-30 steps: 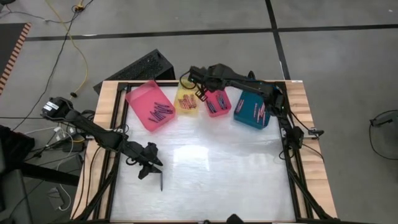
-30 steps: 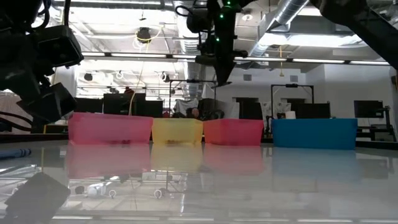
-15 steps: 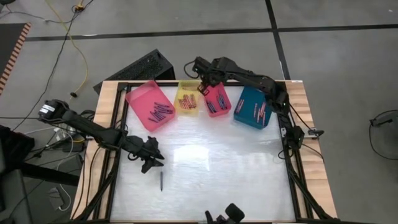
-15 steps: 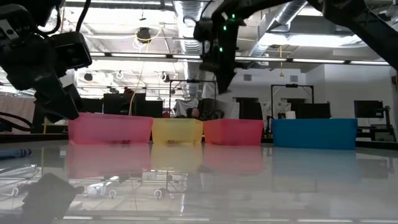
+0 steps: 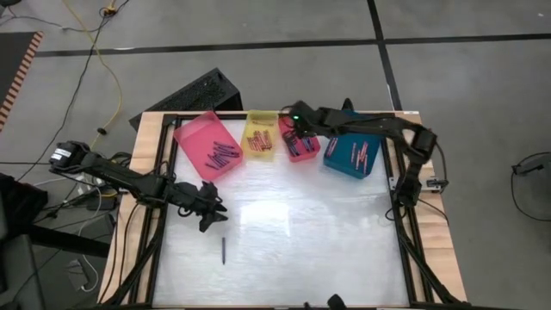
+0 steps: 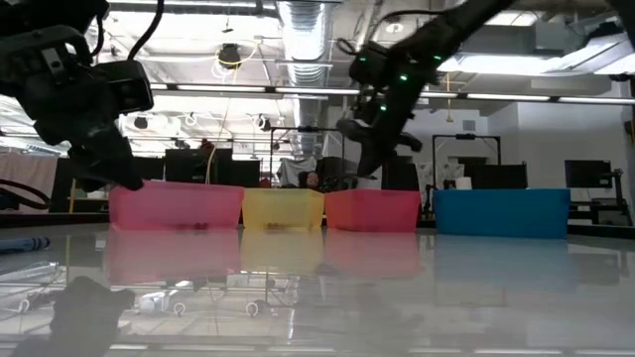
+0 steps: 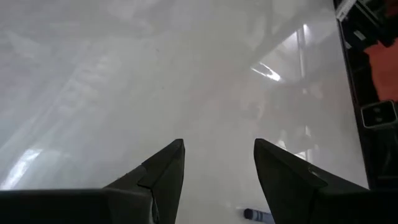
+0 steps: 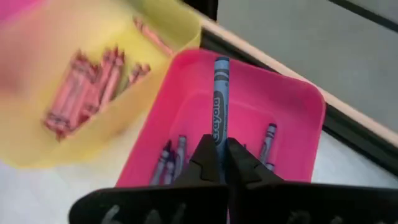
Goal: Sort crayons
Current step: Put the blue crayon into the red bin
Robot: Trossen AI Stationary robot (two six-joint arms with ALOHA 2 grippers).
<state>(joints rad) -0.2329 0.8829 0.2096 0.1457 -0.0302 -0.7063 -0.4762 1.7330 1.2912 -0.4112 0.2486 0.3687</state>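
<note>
Since a second ago the right claw (image 8: 217, 163) has come down above the small red plastic tray (image 5: 299, 140) at 12 o'clock on the white surface (image 5: 301, 232), clamped on a dark blue crayon (image 8: 220, 99). The left claw (image 5: 212, 216), fingers apart and empty, hovers near the lone dark crayon (image 5: 223, 250) lying at 7 o'clock. Sorted crayons (image 5: 220, 155) lie in the large pink plastic tray (image 5: 207, 145), the yellow tray, the red tray and the blue plastic tray (image 5: 349, 153).
</note>
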